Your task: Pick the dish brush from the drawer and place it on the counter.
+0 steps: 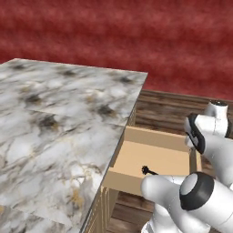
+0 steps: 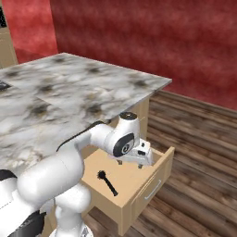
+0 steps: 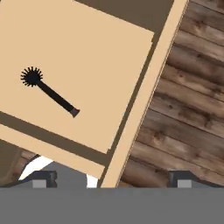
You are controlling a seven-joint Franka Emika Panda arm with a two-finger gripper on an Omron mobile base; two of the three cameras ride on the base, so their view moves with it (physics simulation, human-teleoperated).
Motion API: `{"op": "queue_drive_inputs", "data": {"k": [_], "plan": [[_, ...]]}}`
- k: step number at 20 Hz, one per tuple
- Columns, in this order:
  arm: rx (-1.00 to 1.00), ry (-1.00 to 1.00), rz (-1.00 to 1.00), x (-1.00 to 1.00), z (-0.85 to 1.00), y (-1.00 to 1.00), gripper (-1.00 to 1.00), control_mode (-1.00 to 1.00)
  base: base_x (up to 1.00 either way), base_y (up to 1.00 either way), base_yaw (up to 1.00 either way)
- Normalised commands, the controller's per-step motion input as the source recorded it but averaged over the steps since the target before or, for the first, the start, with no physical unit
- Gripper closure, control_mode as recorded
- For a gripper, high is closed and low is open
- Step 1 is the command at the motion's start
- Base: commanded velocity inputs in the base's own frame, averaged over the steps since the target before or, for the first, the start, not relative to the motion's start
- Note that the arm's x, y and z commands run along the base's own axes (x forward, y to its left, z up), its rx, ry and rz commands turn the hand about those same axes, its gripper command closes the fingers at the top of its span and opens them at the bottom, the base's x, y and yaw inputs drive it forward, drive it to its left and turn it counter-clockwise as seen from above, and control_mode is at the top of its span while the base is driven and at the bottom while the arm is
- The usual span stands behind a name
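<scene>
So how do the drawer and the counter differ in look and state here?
The drawer is plain light tan wood; the counter is white-grey marbled stone with dark veining. The drawer is a shallow box with low walls, pulled open below the counter's edge; the counter is a broad flat slab above it. The drawer holds the dish brush, lying flat on its bottom; the counter carries no brush. Both offer flat, level surfaces.

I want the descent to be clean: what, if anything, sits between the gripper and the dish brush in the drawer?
Nothing visible does. The dish brush lies alone on the flat bottom of the open drawer, and the gripper hangs above the drawer, off to one side of the brush, with bare drawer floor between them.
</scene>
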Motion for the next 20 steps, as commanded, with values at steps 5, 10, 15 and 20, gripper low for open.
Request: {"op": "queue_drive_inputs", "data": {"k": [5, 10, 15, 20], "plan": [[0.0, 0.08, 0.63, 0.54, 0.04, 0.7, -1.0, -1.0, 0.0, 0.0, 0.0], [0.0, 0.0, 0.49, 0.18, -0.24, 0.53, -1.0, -1.0, 0.0, 0.0, 0.0], [0.0, 0.0, 0.3, 0.0, -0.49, 0.36, -1.0, -1.0, 0.0, 0.0, 0.0], [-0.01, 0.0, 0.2, 0.2, -0.71, 0.31, -1.0, -1.0, 0.0, 0.0, 0.0]]}}
